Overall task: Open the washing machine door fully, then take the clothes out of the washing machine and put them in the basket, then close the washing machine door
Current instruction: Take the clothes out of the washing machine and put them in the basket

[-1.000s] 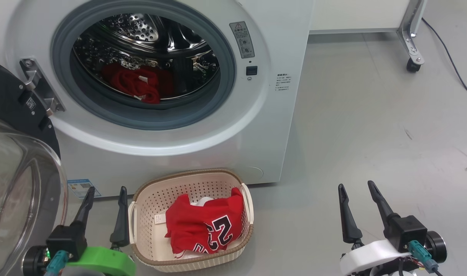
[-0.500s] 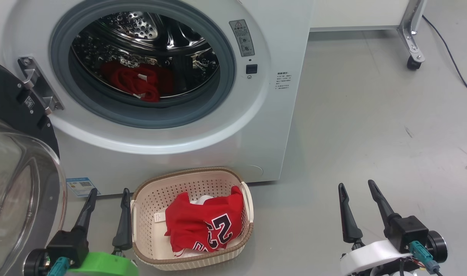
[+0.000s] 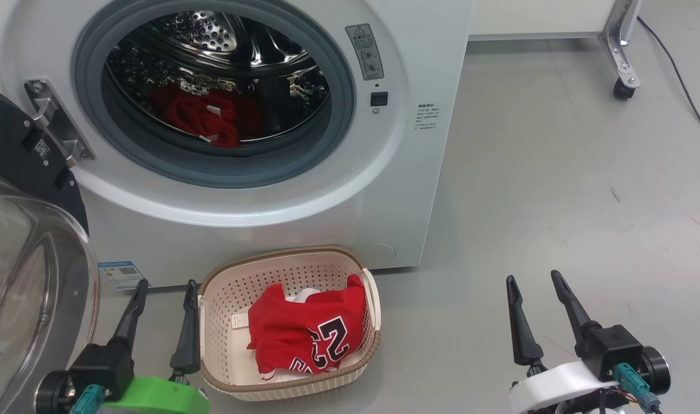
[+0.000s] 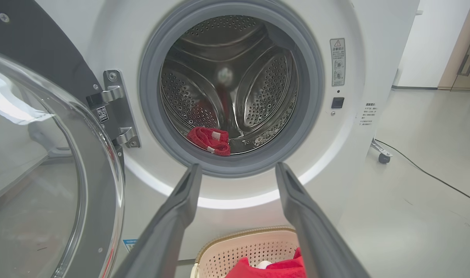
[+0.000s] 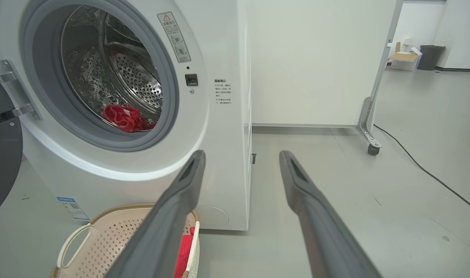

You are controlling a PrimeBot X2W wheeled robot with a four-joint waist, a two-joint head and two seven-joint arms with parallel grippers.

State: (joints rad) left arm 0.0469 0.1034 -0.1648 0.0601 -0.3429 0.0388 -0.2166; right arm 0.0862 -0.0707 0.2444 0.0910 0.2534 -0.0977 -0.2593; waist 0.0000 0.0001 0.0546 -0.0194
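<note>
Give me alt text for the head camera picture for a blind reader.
A white front-loading washing machine stands with its round glossy black door swung open at left and a red garment lying in its steel drum. Before it, a cream perforated plastic basket holds a red jersey numbered 23. The left gripper and right gripper both hover open below.

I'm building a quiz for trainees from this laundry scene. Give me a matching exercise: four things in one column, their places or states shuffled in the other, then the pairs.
1. washing machine door
2. jersey numbered 23
3. other red garment
4. right gripper

A. lying in the drum
B. jaws apart, over bare floor
C. swung open at the left
D. in the basket

Pairs: 1-C, 2-D, 3-A, 4-B
</note>
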